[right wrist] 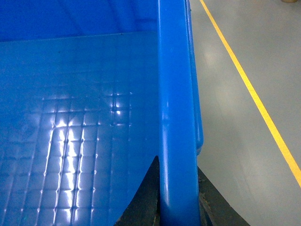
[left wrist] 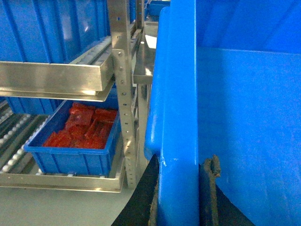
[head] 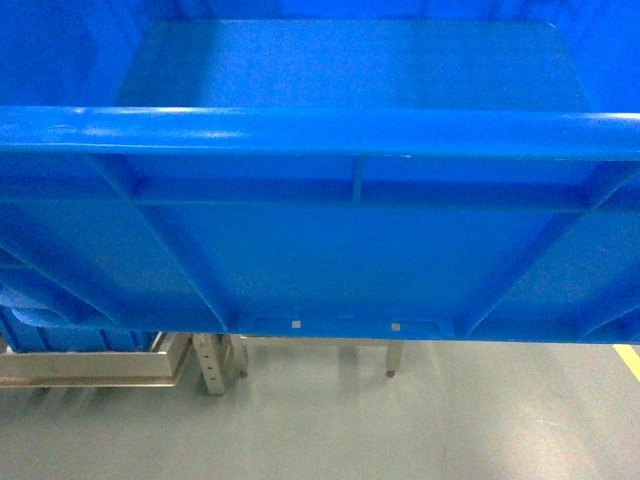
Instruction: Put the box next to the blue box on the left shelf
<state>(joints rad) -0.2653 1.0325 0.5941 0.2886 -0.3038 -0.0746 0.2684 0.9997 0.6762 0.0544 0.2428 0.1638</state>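
The box (head: 320, 250), a large bright-blue open crate, fills the head view with its thick rim and ribbed outer wall toward me. My left gripper (left wrist: 181, 197) is shut on the box's left rim (left wrist: 178, 94), one black finger on each side. On the opposite rim (right wrist: 176, 117), my right gripper (right wrist: 178, 197) is shut the same way. Neither gripper shows in the head view. To the left stands the steel left shelf (left wrist: 56, 77), with a large blue box (left wrist: 51, 28) on its upper level.
On the shelf's lower roller level sits a smaller blue bin (left wrist: 75, 160) holding red packets (left wrist: 84, 127). A perforated steel upright (left wrist: 123, 94) stands close beside the crate's left rim. Shelf legs (head: 215, 360) stand on the grey floor. A yellow floor line (right wrist: 254, 94) runs on the right.
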